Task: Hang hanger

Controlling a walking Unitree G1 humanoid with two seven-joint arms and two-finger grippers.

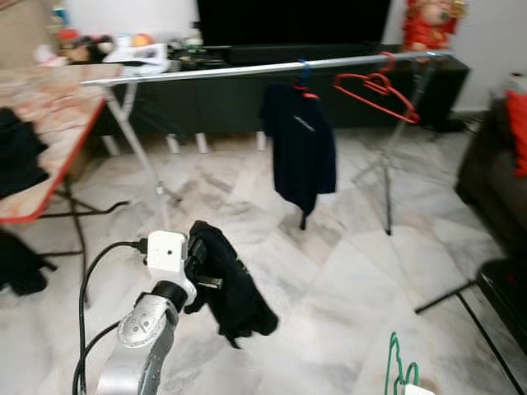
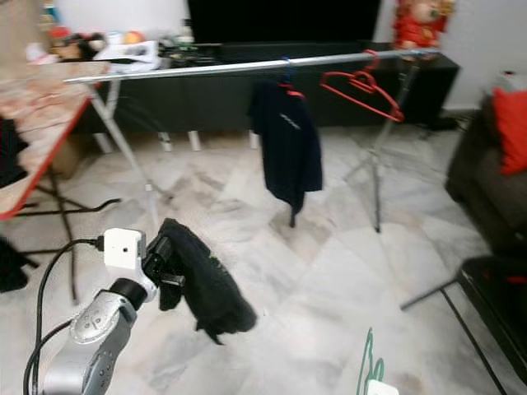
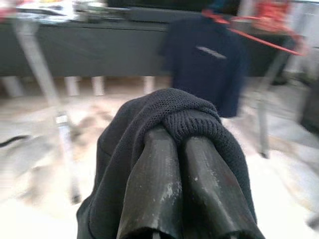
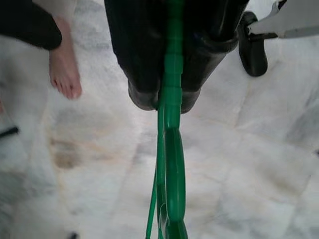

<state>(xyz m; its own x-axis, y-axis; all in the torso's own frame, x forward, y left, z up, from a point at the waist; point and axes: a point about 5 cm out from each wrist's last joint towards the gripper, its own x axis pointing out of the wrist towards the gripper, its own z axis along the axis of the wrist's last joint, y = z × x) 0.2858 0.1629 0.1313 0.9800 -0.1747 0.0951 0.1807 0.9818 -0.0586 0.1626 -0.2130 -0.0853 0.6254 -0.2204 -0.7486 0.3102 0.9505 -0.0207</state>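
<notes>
Two claws are loaded. Nearest, the left claw (image 3: 179, 184) has its fingers pressed together, pinching a dark garment (image 1: 230, 284) that drapes over them above the marble floor (image 1: 346, 271). At near right, the right claw (image 4: 167, 94) clamps a green hanger (image 4: 169, 164), which points down toward the floor. Farther off, the clothes rail (image 1: 272, 67) already carries a navy shirt (image 1: 303, 148) and an empty red hanger (image 1: 377, 90). Judged progress: garment and green hanger are not yet joined or hung; approach to the rail remains.
</notes>
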